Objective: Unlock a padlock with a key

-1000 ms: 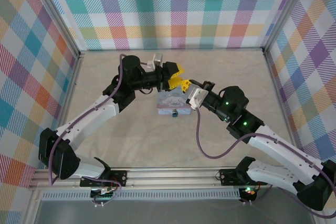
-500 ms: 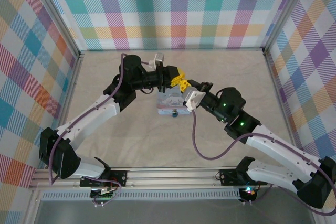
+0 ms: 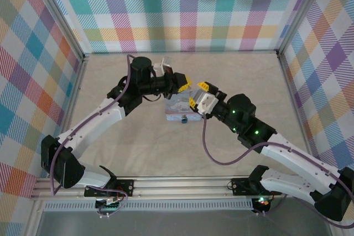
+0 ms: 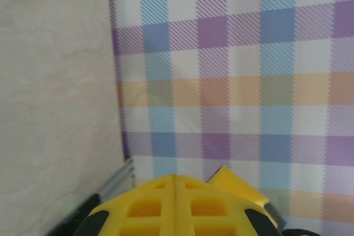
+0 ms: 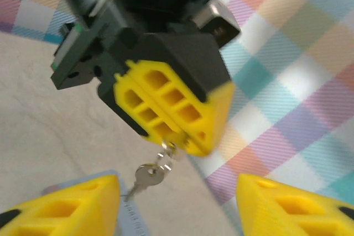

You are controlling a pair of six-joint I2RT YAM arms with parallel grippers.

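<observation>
In the right wrist view my left gripper (image 5: 185,142) is shut on the small ring of the key (image 5: 145,176), a pale metal key that hangs free below its yellow fingertips. My right gripper (image 5: 177,208) is open, one finger on each side of the hanging key and not touching it. In the top view the left gripper (image 3: 186,83) and the right gripper (image 3: 197,94) face each other with a small gap between them above the light-blue box (image 3: 178,109). The padlock (image 3: 184,119) is a tiny dark spot at the box's near edge. The left wrist view has its yellow fingers (image 4: 149,208) pressed together.
Plaid walls close in the beige table (image 3: 127,136) on three sides, with metal frame posts at the corners. A purple cable (image 3: 207,150) loops from the right arm over the table. An edge of the light-blue box (image 5: 133,219) lies under the key.
My left gripper has shut on the key's ring. My right gripper, shut a second ago, has opened and let go, and both have shifted slightly left above the box.
</observation>
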